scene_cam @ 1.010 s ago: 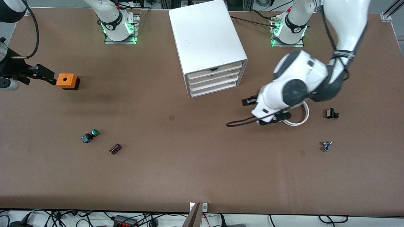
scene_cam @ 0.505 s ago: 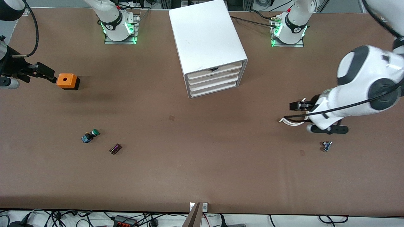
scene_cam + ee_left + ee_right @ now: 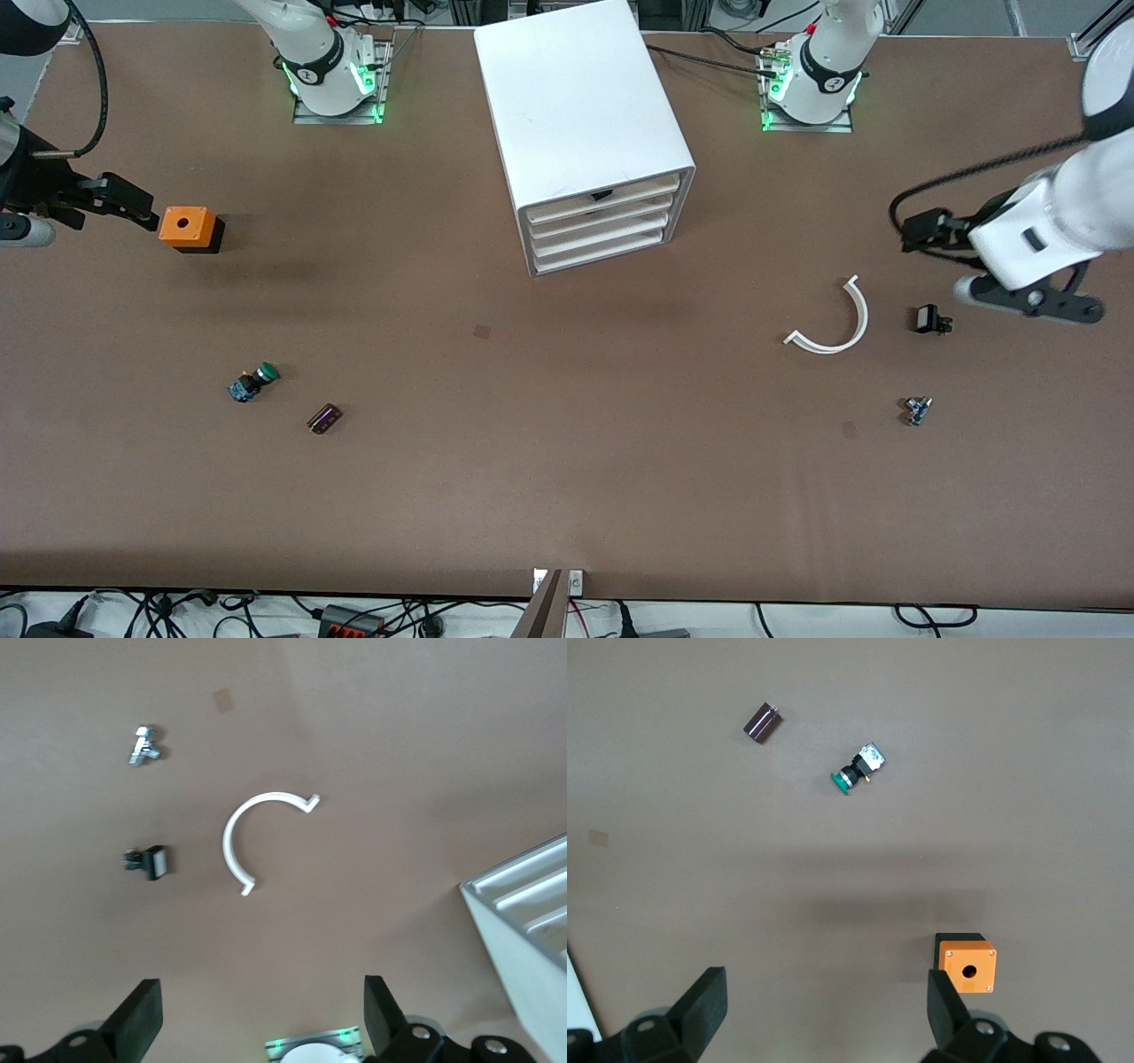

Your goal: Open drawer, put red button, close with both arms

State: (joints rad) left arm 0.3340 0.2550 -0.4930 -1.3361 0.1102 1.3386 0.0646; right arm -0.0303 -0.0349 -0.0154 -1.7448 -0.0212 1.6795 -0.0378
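over the left arm's end of the table, the left gripper [image 3: 1032, 299] hangs high with its wrist turned sideways, the white forearm coming in from that view's edge and a black cable looping above it; its fingers [image 3: 142, 1019] stand wide apart and hold nothing. at the right arm's end the right gripper [image 3: 124, 204] hovers just beside the orange box [image 3: 184, 226], its fingers [image 3: 700, 1005] also spread and empty. the table [image 3: 549, 461] is a plain brown surface, with cables and a power strip along the edge nearest the front camera. a white curved strip [image 3: 833, 332], a small black part [image 3: 928, 319] and a tiny blue-and-silver part [image 3: 917, 409] lie near the left gripper; a green-capped button [image 3: 252, 381] and a small dark block [image 3: 324, 418] lie nearer the front camera than the orange box. the red button cannot be picked out with certainty: no red cap shows on any of these small parts. between the two arm bases stands a white drawer cabinet [image 3: 576, 97], its four drawers [image 3: 602, 226] all pushed in, so their contents are hidden.
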